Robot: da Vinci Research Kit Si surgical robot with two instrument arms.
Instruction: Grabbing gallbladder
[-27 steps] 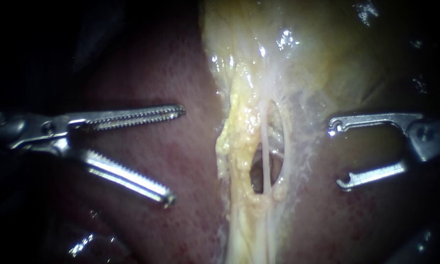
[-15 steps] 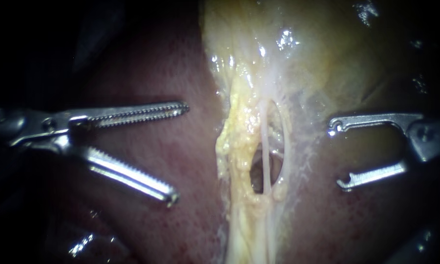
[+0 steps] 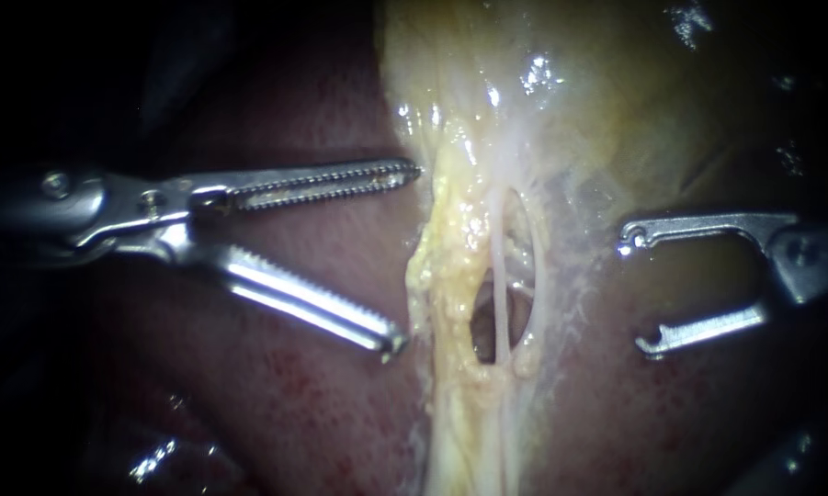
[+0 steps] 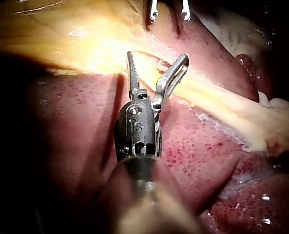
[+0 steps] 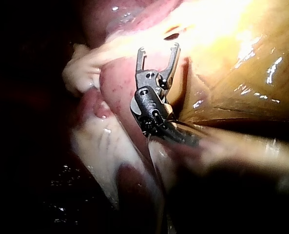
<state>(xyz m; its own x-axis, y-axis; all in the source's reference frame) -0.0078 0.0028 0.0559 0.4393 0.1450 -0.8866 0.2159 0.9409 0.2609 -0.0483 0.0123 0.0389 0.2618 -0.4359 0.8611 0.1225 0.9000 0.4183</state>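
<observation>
The left instrument (image 3: pixel 407 259) comes in over the dark red liver (image 3: pixel 322 404). Its end effector is wide open, and both toothed jaws are empty. The tips of the jaws reach the near edge of the yellow fatty strip (image 3: pixel 446 266) that runs down from the gallbladder (image 3: pixel 616 92). Whether they touch it cannot be told.

In the left wrist view, the same instrument (image 4: pixel 157 56) spreads its jaws against the pale yellow band ahead of it. A small mark is stamped on its wrist housing.

The gallbladder is the broad, glistening yellow-tan tissue at the far end of the liver, narrowing into the strip. There, thin pale tubes (image 3: pixel 499 266) cross a small opening.

The right instrument (image 3: pixel 633 294) sits beyond the strip, apart from it. Its end effector is also open, with the two slim hooked jaws gripping nothing. The right wrist view shows these jaws (image 5: pixel 158 48) parted over liver beside the gallbladder (image 5: pixel 251 73).
</observation>
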